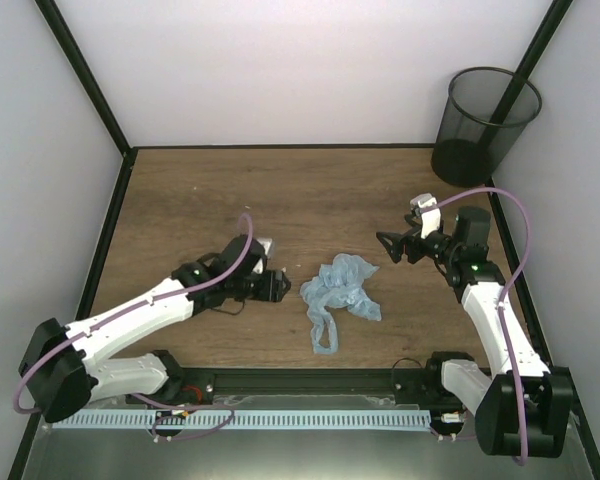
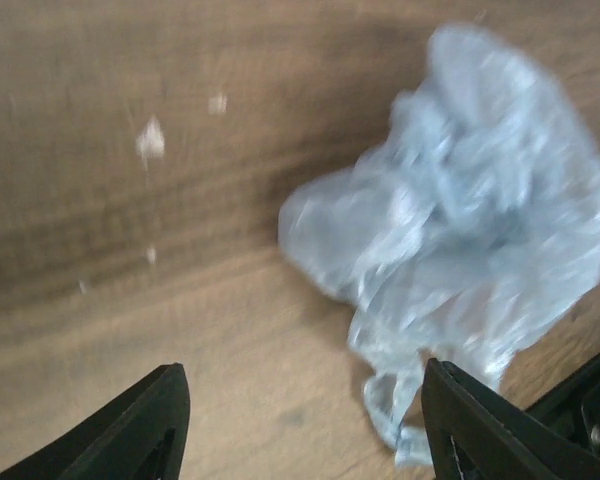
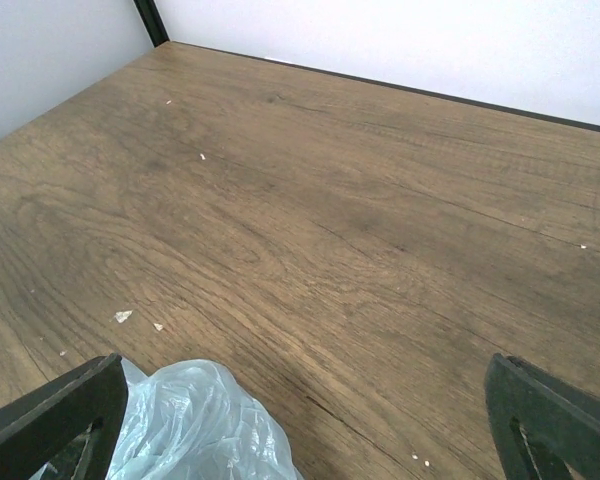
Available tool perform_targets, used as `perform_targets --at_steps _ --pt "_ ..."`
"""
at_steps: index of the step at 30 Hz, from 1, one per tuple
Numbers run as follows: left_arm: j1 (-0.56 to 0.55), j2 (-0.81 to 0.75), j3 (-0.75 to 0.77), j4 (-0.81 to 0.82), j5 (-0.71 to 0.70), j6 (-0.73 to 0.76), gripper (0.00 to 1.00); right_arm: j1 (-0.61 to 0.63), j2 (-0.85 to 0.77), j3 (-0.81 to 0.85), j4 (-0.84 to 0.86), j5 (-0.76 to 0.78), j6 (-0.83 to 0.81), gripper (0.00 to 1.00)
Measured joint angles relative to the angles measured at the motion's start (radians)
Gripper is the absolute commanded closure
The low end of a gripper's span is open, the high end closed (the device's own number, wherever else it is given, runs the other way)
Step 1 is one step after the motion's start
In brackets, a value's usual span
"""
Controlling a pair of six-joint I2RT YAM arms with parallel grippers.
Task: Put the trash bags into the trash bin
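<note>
The light-blue trash bag [image 1: 339, 298] lies crumpled on the wooden table near the middle front, a loop trailing toward the near edge. My left gripper [image 1: 276, 287] is open just left of the bag, well above the table. In the left wrist view the bag [image 2: 460, 230] lies ahead and to the right, its trailing end beside the right finger [image 2: 480, 425]. My right gripper [image 1: 388, 246] is open and empty, raised to the right of the bag. The right wrist view shows the bag [image 3: 195, 425] at its lower left. The black mesh trash bin [image 1: 485, 125] stands at the far right corner.
White walls and black frame posts [image 1: 85, 75] enclose the table. A black rail [image 1: 310, 378] runs along the near edge between the arm bases. Small white crumbs [image 3: 123, 316] lie on the wood.
</note>
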Motion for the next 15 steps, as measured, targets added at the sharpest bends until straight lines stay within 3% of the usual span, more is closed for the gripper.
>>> perform_targets --at_steps 6,15 --pt "-0.031 0.028 -0.161 0.052 0.09 -0.102 0.3 0.0 0.005 0.0 -0.001 -0.001 -0.001 0.0" --pt "-0.227 0.221 -0.132 0.144 0.008 -0.146 0.28 0.0 0.007 0.0 -0.003 -0.001 -0.003 0.0"
